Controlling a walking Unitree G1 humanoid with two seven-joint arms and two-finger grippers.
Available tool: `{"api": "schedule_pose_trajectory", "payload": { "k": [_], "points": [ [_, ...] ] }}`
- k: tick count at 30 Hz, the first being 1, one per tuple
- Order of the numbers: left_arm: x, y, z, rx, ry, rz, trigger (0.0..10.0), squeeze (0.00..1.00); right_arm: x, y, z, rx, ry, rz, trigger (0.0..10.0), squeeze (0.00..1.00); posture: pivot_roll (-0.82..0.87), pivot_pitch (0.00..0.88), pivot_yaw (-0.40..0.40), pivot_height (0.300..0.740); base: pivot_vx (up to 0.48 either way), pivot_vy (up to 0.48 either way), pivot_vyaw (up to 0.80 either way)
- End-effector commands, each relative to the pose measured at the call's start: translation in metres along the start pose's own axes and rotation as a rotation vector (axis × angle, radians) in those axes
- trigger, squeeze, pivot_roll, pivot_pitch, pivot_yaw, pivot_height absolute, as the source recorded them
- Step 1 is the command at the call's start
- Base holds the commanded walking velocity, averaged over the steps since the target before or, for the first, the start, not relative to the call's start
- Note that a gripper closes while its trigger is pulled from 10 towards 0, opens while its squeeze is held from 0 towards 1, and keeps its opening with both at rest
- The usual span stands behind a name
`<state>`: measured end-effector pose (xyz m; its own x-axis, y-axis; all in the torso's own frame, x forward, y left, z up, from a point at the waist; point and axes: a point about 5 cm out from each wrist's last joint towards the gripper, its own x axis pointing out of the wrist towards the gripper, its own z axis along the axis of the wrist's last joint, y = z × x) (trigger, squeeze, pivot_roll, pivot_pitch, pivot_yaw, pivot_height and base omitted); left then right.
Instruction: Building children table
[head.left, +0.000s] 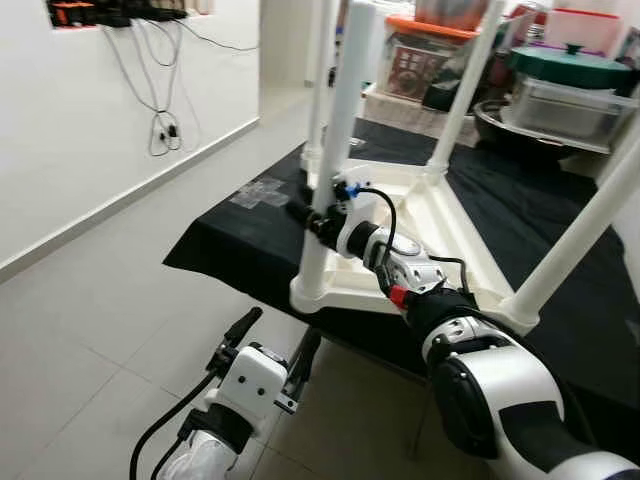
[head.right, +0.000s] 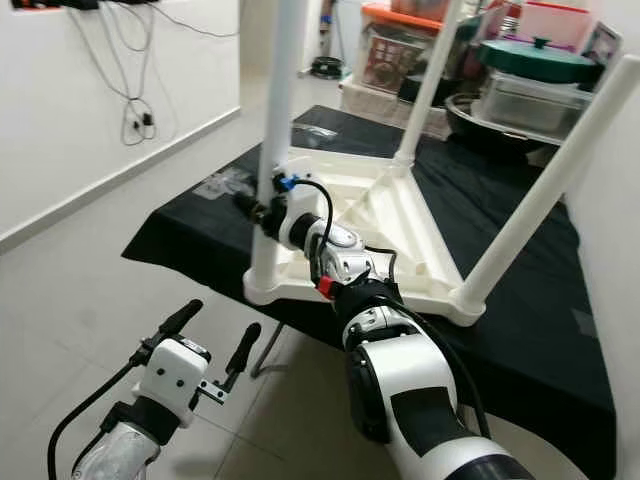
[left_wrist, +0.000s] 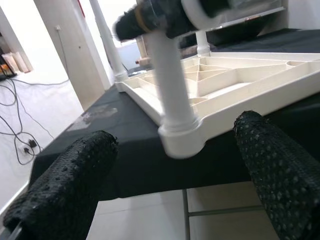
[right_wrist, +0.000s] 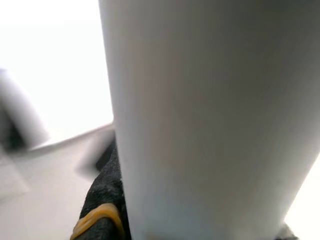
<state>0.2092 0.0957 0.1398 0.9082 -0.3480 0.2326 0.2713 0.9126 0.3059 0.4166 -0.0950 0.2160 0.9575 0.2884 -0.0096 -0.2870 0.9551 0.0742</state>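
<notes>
On a black cloth-covered bench (head.left: 250, 260) lies an upside-down white children's table (head.left: 440, 215), its legs pointing up. Clamped around the near corner leg (head.left: 335, 150), low on its shaft, is the right gripper (head.left: 318, 218). In front of the bench edge, above the tiled floor (head.left: 100, 330), the left gripper (head.right: 212, 335) hangs with fingers spread, grasping nothing.

A black-covered table (head.left: 240, 255) carries the upturned white children's table (head.left: 420, 235); 4 legs point up.
</notes>
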Motion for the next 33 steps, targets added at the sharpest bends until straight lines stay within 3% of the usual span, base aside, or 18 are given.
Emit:
{"api": "schedule_pose_trajectory", "payload": {
  "k": [1,5,7,8,11,12,17,18,20,21,22,23,27,28,29,30,31,33],
  "points": [
    [-0.002,-0.002,-0.003,-0.003,0.020,-0.011,10.0,0.00,-0.005,-0.033,0.002,-0.012,0.032,-0.264,0.0,0.00,0.07,0.018,-0.130,0.740,0.000,0.000,0.00],
    [-0.001,-0.002,-0.003,-0.002,0.021,-0.012,10.0,0.00,-0.010,-0.046,0.001,-0.020,0.036,-0.422,0.0,0.00,0.08,0.017,-0.131,0.740,0.000,0.000,0.00],
    [-0.001,-0.002,-0.003,0.000,0.021,-0.012,10.0,0.00,-0.017,-0.058,-0.002,0.002,0.031,-0.613,0.0,0.00,0.08,0.017,-0.131,0.740,0.000,0.000,0.00],
    [-0.001,-0.002,-0.003,0.000,0.021,-0.013,10.0,0.00,-0.018,-0.056,-0.005,0.022,0.035,-0.671,0.0,0.00,0.08,0.017,-0.129,0.740,0.000,0.000,0.00],
    [-0.001,-0.002,-0.003,0.000,0.020,-0.013,10.0,0.00,-0.018,-0.053,-0.006,0.032,0.038,-0.696,0.0,0.00,0.08,0.017,-0.129,0.740,0.000,0.000,0.00],
    [-0.001,-0.002,-0.003,0.001,0.020,-0.013,10.0,0.00,-0.015,-0.044,-0.005,0.060,0.020,-0.661,10.0,0.00,0.08,0.017,-0.132,0.740,0.000,0.000,0.00],
    [-0.001,-0.002,-0.003,0.000,0.020,-0.013,10.0,0.00,-0.011,-0.031,-0.002,0.114,-0.034,-0.594,10.0,0.00,0.08,0.017,-0.130,0.740,0.000,0.000,0.00],
    [-0.001,-0.002,-0.003,0.000,0.020,-0.013,10.0,0.00,-0.009,-0.024,0.001,0.138,-0.072,-0.525,10.0,1.00,0.08,0.016,-0.133,0.740,0.000,0.000,0.00],
    [-0.001,-0.003,-0.003,0.000,0.020,-0.012,10.0,0.00,-0.008,-0.024,0.004,0.137,-0.110,-0.497,10.0,1.00,0.08,0.015,-0.134,0.740,0.000,0.000,0.00],
    [-0.001,-0.003,-0.003,-0.001,0.020,-0.012,10.0,0.00,-0.008,-0.024,0.009,0.149,-0.140,-0.438,10.0,0.00,0.08,0.015,-0.136,0.740,0.000,0.000,0.00],
    [-0.001,-0.003,-0.003,-0.001,0.020,-0.011,10.0,0.00,-0.005,-0.021,0.013,0.174,-0.160,-0.327,10.0,0.00,0.08,0.016,-0.134,0.740,0.000,0.000,0.00],
    [-0.001,-0.003,-0.003,-0.001,0.020,-0.011,10.0,0.00,-0.005,-0.021,0.013,0.174,-0.160,-0.327,10.0,0.00,0.08,0.016,-0.134,0.740,0.000,0.000,0.00],
    [-0.001,-0.003,-0.003,-0.001,0.020,-0.011,10.0,0.00,-0.003,-0.017,0.016,0.238,-0.157,-0.126,10.0,0.00,0.08,0.014,-0.137,0.740,0.000,0.000,0.00],
    [-0.001,-0.003,-0.003,-0.002,0.020,-0.012,10.0,0.00,-0.003,-0.013,0.016,0.286,-0.142,0.009,10.0,0.00,0.08,0.012,-0.136,0.740,0.000,0.000,0.00],
    [-0.001,-0.003,-0.003,-0.002,0.020,-0.012,10.0,0.00,-0.003,-0.013,0.016,0.286,-0.142,0.009,10.0,0.00,0.08,0.012,-0.136,0.740,0.000,0.000,0.00],
    [-0.001,-0.003,-0.003,-0.002,0.020,-0.013,10.0,0.00,-0.005,-0.011,0.019,0.303,-0.143,0.191,10.0,0.00,0.08,0.010,-0.134,0.740,0.000,0.000,0.00],
    [-0.001,-0.003,-0.003,-0.002,0.020,-0.013,10.0,0.00,-0.005,-0.011,0.019,0.303,-0.143,0.191,10.0,0.00,0.08,0.010,-0.134,0.740,0.000,0.000,0.00],
    [-0.001,-0.004,-0.004,-0.001,0.022,-0.015,10.0,0.00,-0.013,-0.008,0.022,0.264,-0.152,0.451,10.0,0.00,0.08,0.005,-0.131,0.740,0.000,0.000,0.00]
  ]
}}
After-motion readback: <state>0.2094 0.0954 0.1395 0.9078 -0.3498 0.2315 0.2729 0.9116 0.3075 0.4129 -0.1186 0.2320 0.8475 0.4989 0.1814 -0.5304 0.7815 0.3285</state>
